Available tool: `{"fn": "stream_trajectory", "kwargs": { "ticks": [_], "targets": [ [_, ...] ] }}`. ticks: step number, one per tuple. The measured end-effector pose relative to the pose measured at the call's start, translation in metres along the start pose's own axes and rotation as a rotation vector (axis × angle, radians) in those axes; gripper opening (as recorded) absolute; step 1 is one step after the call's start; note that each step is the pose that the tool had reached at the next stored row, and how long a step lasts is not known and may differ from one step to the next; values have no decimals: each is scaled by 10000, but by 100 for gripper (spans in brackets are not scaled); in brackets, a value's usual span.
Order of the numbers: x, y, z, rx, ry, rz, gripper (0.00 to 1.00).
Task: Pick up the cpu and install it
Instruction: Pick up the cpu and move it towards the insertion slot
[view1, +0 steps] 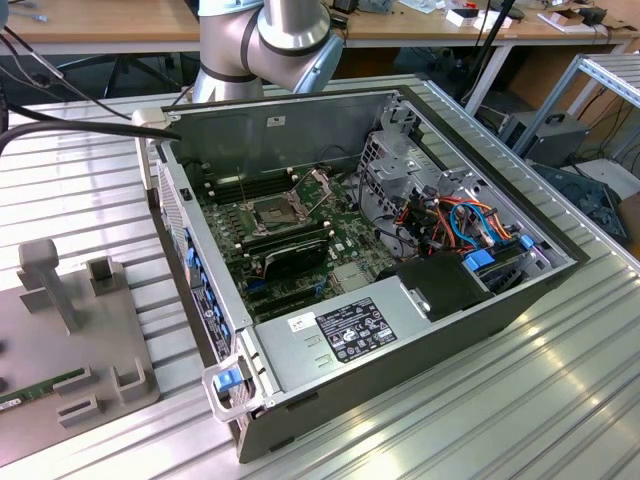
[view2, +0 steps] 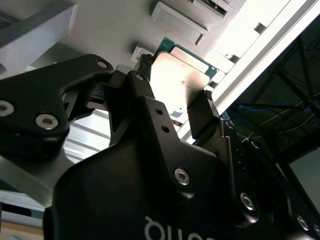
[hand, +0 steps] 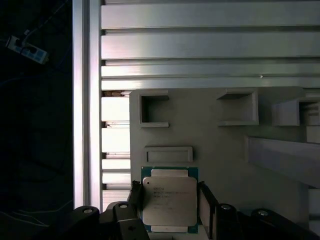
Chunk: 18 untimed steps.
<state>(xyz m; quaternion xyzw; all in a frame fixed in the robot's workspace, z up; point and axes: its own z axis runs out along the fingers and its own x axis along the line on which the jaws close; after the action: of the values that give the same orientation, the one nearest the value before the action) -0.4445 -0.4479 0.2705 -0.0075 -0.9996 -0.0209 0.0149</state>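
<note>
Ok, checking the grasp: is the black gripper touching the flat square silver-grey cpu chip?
Cannot tell. In the first wrist view the gripper flanks the cpu on both sides, but neither contact nor a gap shows plainly.

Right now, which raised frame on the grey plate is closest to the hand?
The long narrow frame, just beside the cpu at the hand; both square frames sit farther off.

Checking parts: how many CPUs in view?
1. The cpu is at the gripper, on or just above the grey fixture plate, in both wrist views. Another may be hidden inside the case.
</note>
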Motion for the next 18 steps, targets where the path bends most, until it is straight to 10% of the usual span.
{"fn": "stream_trajectory", "kwargs": {
  "ticks": [18],
  "targets": [
    [5,8,-174,-2,-3,0,54]
  ]
}}
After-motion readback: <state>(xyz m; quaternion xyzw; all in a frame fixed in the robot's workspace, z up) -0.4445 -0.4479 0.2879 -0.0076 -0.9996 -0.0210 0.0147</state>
